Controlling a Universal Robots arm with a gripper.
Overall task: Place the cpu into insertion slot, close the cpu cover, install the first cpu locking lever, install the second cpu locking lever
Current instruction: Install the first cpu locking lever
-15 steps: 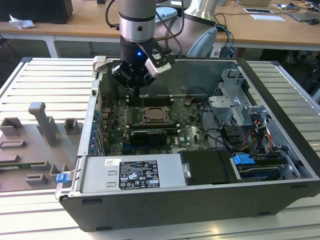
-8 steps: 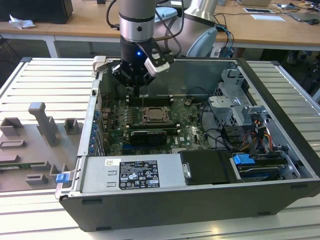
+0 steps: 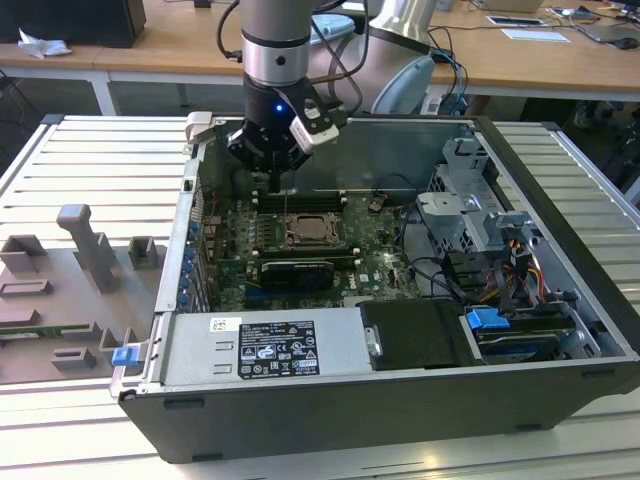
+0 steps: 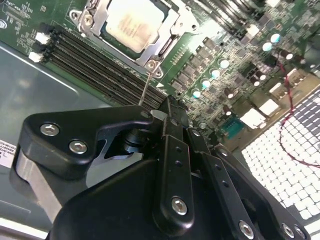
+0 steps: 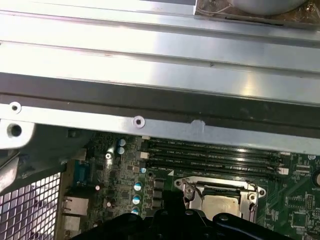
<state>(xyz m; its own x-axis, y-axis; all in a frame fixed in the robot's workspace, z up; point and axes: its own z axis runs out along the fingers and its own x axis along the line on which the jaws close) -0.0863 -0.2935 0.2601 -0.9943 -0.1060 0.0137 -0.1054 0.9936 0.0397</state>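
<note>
While the arm [image 3: 275,40] stood vertical above the open case [image 3: 560,190], its black gripper [image 3: 283,182] hung upright over the green board [image 3: 385,265], just beyond the slot [image 3: 292,238] as the exterior view showed it. A blue light [image 3: 277,108] glowed on the black gripper body, below the silvery wrist. The jointed black fingers [image 4: 172,135], studded with bright screws, were drawn together to a narrow close; they pinched nothing. A thin, straight wire lever [image 4: 146,82] rose from a screwed corner of the slot to the gripper's tip, standing near upright.

The cpu [image 4: 132,22], a flat pale square with a dull metal face, sat in the slot. The cover [image 4: 172,25], a thin silvery frame, lay flat around it, and the chip's face showed through its window. Long black memory slots [image 4: 95,55] ran in parallel rows just beside the slot, between it and the case's grey sheet-metal wall. Round silver-topped capacitors [image 4: 215,74] dotted the board near a perforated metal grille [image 4: 280,165].

The case rested on a ribbed aluminium table [image 3: 80,150]. Grey moulded fixtures [image 3: 85,245] lay at the exterior view's left, and a boxy labelled power supply [image 3: 260,345] ran along the case's near side.
</note>
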